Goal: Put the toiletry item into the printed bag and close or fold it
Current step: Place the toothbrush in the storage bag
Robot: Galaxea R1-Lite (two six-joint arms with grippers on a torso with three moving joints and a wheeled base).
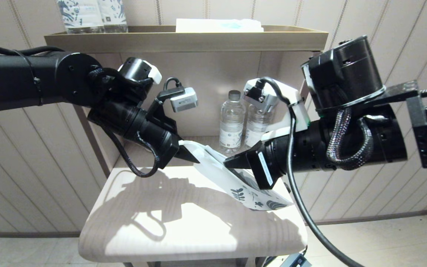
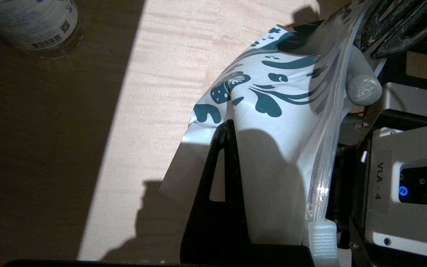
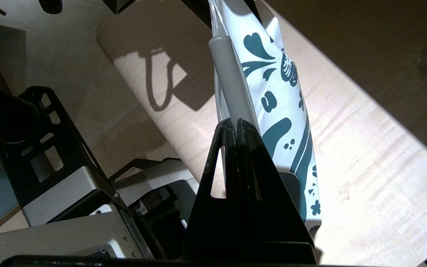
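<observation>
The printed bag (image 1: pixel 252 198), white with dark blue leaves, hangs slanted above the pale table (image 1: pixel 161 222), its printed end resting low on the right. My left gripper (image 1: pixel 195 157) is shut on its plain end; in the left wrist view one black finger (image 2: pixel 224 155) presses the bag (image 2: pixel 272 141) and the other finger is hidden behind it. My right gripper (image 1: pixel 228 163) (image 3: pixel 234 121) is shut on the bag beside the toothbrush (image 3: pixel 230 81), a grey-white handle lying along the bag's (image 3: pixel 272 92) zip mouth. The handle's end (image 2: pixel 363 89) shows beside the translucent wall. Its bristled head is hidden.
Two clear water bottles (image 1: pixel 231 120) (image 1: pixel 254 122) stand at the back of the table under a shelf (image 1: pixel 184 37). On the shelf stand blue-patterned bottles (image 1: pixel 87 15) and a white and light blue packet (image 1: pixel 219 25). The bag's white zip slider (image 2: pixel 323 241) sits near my left gripper.
</observation>
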